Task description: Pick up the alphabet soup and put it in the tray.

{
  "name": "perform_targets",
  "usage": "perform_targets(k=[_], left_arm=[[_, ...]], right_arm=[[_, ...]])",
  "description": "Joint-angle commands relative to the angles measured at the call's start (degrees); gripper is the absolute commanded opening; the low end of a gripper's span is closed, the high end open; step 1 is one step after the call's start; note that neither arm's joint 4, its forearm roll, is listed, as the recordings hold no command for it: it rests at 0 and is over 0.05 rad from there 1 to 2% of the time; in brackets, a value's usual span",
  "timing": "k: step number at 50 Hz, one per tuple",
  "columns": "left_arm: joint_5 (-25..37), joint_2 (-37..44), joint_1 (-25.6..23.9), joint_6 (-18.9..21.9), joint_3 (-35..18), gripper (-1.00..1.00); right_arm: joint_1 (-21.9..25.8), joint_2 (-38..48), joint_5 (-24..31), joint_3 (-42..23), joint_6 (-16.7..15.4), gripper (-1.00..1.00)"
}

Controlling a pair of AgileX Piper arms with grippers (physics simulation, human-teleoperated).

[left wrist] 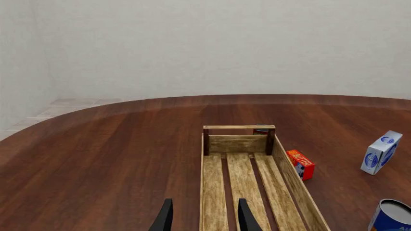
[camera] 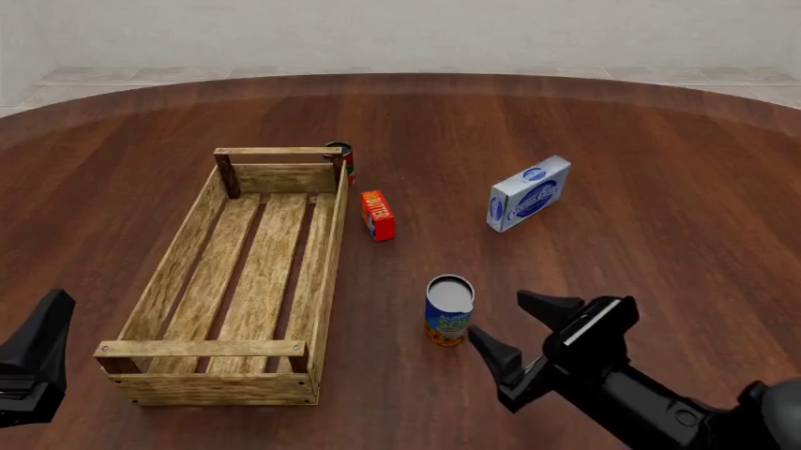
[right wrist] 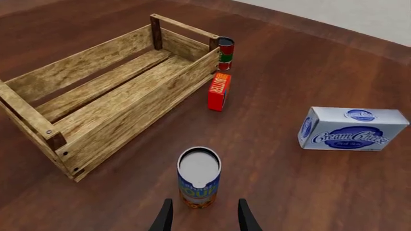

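The alphabet soup (camera: 448,309) is a blue-labelled can with an orange-red band at its base and a silver top, upright on the table right of the tray (camera: 328,262). My right gripper (camera: 513,326) is open just right of the can and near it, not touching. In the right wrist view the alphabet soup (right wrist: 199,178) stands just ahead of the open right gripper (right wrist: 203,221). My left gripper (left wrist: 205,221) is open off the tray's (left wrist: 292,183) near left corner. In the left wrist view the alphabet soup (left wrist: 390,216) shows at the frame's edge.
A small red box (camera: 377,215) stands beside the tray's right wall. A dark red-and-green can (camera: 340,157) stands at the tray's far right corner. A white-and-blue cream cheese box (camera: 528,193) lies farther right. The tray holds nothing.
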Motion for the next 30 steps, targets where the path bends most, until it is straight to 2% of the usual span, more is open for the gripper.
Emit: perform_targets(k=[1,30], left_arm=[[0.0,0.0,0.0,0.0,0.0,1.0],[0.0,0.0,0.0,0.0,0.0,1.0]], right_arm=[[0.2,1.1,0.0,-1.0,-0.4,1.0],[-0.3,5.0,0.0,-4.0,-1.0,1.0]])
